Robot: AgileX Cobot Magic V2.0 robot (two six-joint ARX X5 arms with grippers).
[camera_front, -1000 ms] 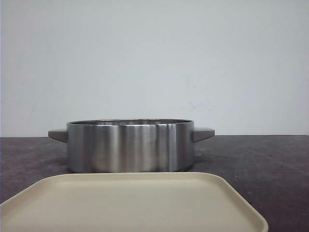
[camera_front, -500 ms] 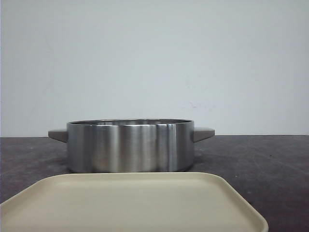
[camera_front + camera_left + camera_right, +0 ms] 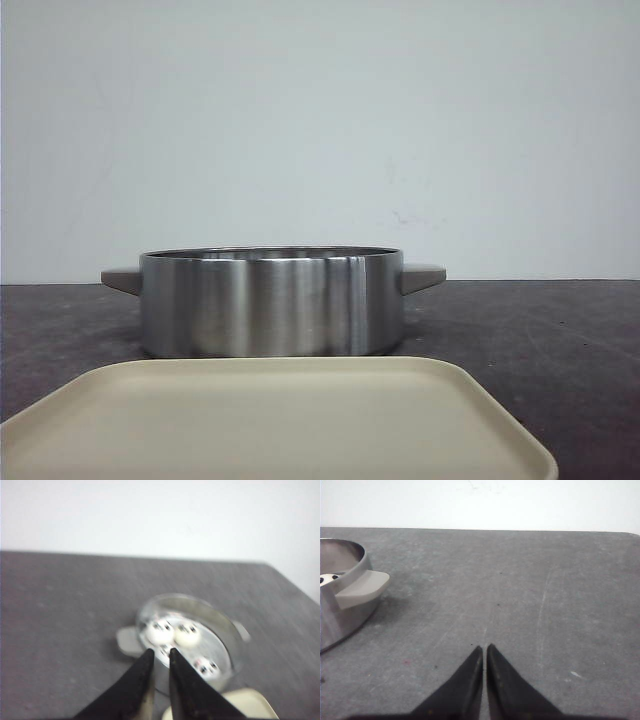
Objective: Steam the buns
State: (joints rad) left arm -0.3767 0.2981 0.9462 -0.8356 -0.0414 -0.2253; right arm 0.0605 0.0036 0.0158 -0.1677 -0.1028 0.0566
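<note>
Nothing is shifting across the front views: buns (image 3: 161, 631) are sitting inside the steel pot (image 3: 270, 302), beige tray (image 3: 280, 420) bare, left claw (image 3: 159, 656) slightly parted and empty, right claw (image 3: 484, 651) clenched, suggesting loading is complete.

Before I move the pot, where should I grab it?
By the two flat grey handles, one per gripper, each from its own side. They jut out level from the steel pot near the rim; its round wall looks too wide and smooth. Keep it level: buns sit inside.
</note>
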